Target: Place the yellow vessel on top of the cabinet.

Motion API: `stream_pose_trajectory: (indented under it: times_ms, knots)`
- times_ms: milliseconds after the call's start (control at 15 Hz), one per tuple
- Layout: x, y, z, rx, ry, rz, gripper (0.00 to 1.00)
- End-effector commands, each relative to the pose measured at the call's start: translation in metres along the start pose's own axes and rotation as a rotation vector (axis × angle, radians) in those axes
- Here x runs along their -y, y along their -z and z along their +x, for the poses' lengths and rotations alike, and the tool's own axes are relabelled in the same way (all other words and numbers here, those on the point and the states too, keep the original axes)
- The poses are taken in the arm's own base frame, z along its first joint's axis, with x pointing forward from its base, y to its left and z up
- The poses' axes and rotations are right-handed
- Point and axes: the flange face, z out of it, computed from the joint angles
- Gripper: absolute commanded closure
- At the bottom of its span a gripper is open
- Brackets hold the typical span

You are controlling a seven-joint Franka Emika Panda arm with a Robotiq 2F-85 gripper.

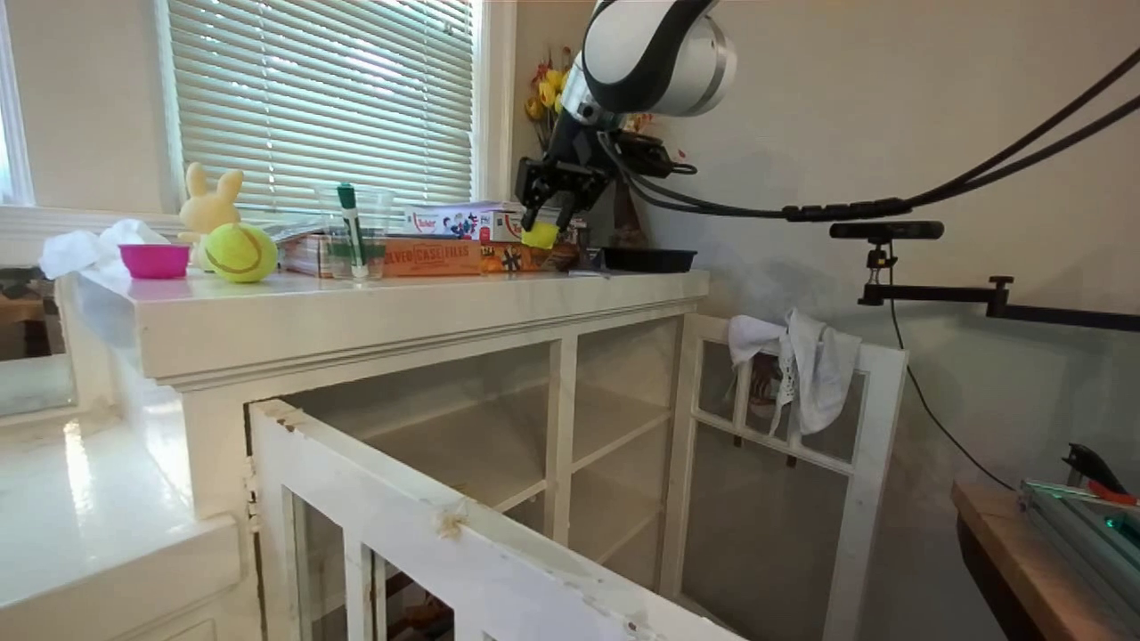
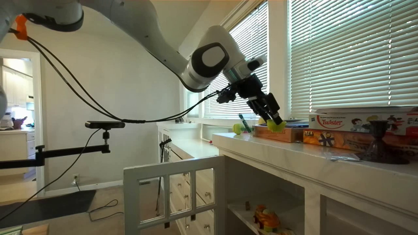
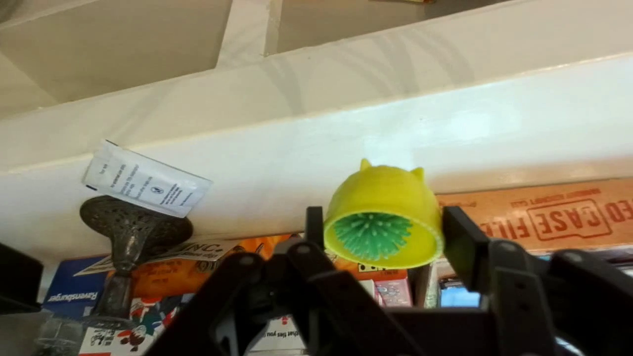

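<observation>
"What takes up the most room here?"

"The cabinet (image 1: 419,310), cream-white, with a wide flat top and framed doors (image 1: 877,418) standing open. That top is the desk (image 3: 296,153), with things set along it."

"And after that?"

"The robot arm (image 2: 225,39), white and black, bent down over the desk in both exterior views. Then the Twister box (image 2: 346,122), lying on an orange box (image 2: 346,140), and near them a box lettered CASE FILES (image 1: 436,258)."

"Anything smaller?"

"A dark candlestick (image 2: 378,145), upright on the desk in an exterior view; the wrist view shows a patterned foot."

"What about the jaws?"

"They're gripping. The yellow vessel (image 3: 383,190) sits between them, one jaw against each side of it near the rim."

"So where is it, exactly?"

"Held above the desk and apart from it. In both exterior views it shows in front of the boxes."

"Describe it for me."

"Bright yellow, small and rounded, like a little bowl or cup, smooth outside. In the wrist view the round mouth is in plain sight, with a thin rim."

"And inside?"

"A tuft of green spikes (image 3: 373,233), with yellow wall showing beside it."

"Anything finer?"

"Two small pointed nubs (image 3: 365,164), like ears, sticking out from the rounded outside, away from the mouth."
</observation>
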Motion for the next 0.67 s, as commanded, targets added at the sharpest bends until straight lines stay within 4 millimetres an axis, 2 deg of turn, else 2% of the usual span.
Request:
stream_pose_trajectory:
  times_ms: [0,333,600]
  knots:
    - [0.004,-0.013,0.015,0.034,-0.020,0.005,0.64]
    - [-0.002,-0.039,0.026,0.073,-0.008,-0.041,0.64]
    - [-0.008,-0.048,0.034,0.098,0.015,-0.088,0.64]
